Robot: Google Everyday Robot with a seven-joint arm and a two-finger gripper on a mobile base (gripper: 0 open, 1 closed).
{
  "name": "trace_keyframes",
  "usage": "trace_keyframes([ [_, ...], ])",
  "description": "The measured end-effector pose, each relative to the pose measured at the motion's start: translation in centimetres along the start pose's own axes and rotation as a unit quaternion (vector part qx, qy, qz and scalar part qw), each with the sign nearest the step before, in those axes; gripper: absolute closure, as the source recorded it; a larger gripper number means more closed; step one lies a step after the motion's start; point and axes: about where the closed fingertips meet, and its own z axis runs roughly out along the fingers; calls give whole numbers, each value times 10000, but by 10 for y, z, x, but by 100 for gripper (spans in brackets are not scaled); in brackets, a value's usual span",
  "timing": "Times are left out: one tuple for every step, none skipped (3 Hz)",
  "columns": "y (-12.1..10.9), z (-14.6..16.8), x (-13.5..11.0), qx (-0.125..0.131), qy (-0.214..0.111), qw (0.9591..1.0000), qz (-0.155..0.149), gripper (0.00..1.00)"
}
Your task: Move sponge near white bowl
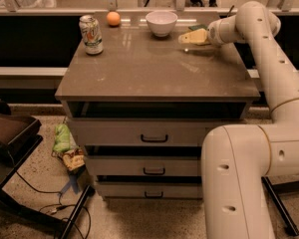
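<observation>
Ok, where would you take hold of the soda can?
Around its mid-body, coming from the front: the soda can stands upright, round, with the orange ball apart behind it. The gripper is at the sponge, right of the white bowl.

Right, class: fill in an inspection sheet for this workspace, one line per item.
Surface: brown cabinet top, things along its back edge.
Job's things: sponge right of white bowl, apart from it.
Clutter: soda can and orange ball, back left.
Gripper: gripper at the sponge's right end.
Cables: black cables on the floor, lower left.
Surroundings: shut drawers; green bag on the floor.
</observation>
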Motion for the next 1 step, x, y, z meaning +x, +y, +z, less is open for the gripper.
trace_keyframes([
  [0,0,0,-1,1,10000,0,0],
])
